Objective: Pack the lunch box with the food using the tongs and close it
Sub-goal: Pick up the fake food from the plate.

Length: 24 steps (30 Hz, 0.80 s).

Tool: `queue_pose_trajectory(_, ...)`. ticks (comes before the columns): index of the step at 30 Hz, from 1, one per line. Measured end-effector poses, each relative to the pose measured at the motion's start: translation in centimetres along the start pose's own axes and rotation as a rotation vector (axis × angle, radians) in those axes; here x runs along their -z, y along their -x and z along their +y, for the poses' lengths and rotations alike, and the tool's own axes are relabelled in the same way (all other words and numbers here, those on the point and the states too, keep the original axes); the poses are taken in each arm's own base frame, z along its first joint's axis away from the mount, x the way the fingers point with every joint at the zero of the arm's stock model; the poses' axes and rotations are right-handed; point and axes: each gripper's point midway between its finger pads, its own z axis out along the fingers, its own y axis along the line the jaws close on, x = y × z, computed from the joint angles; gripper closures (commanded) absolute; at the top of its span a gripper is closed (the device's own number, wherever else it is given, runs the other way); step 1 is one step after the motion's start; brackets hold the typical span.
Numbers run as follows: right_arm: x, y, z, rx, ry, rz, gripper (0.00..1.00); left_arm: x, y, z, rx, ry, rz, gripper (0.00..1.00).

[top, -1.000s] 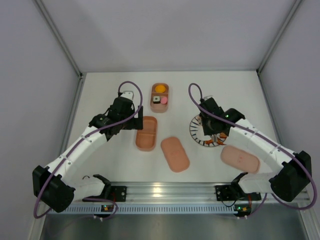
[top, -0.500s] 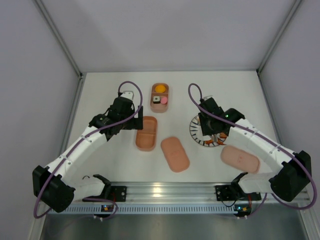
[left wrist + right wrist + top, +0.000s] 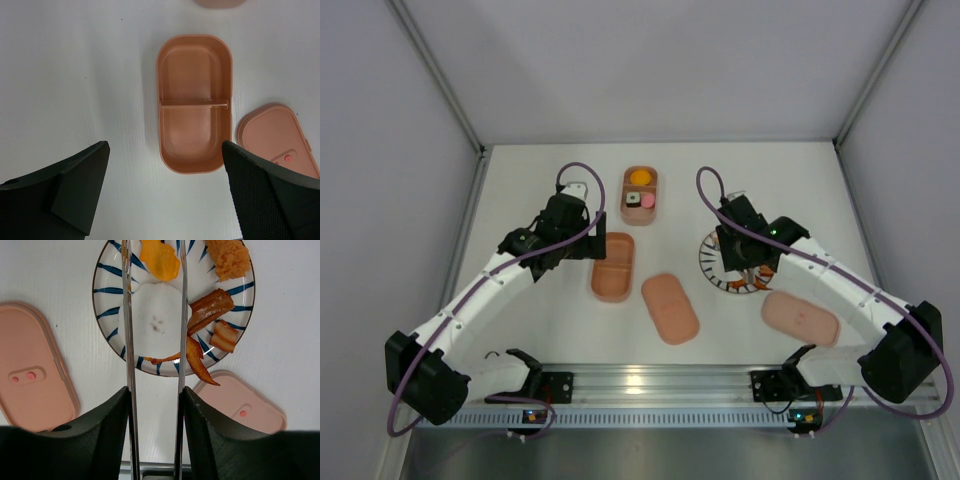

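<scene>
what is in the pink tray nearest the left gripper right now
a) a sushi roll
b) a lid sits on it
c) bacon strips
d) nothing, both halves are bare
D: the left wrist view shows the lunch box tray uncovered, with both compartments on either side of its divider bare.

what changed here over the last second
The right end effector, holding the tongs over the striped plate, seems to have stayed where it was; nothing visibly picked up or let go. The left end effector, empty tray, filled tray, middle lid, right lid and plated food stayed put.
</scene>
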Motion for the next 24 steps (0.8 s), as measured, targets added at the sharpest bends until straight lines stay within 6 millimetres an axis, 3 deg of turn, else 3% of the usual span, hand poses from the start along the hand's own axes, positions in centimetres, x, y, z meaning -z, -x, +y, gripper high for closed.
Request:
queue_pose_trajectory(15,-1.0,-1.5,-0.2,0.003,-0.004,0.037,0.57,0.0,0.0,0.0,0.000,0.000,0.000,0.01)
queue_pose_trajectory(24,-1.2,-1.7,-0.1,-0.003,0.007,0.047,0.73,0.0,0.0,0.0,0.000,0.000,0.000,0.01)
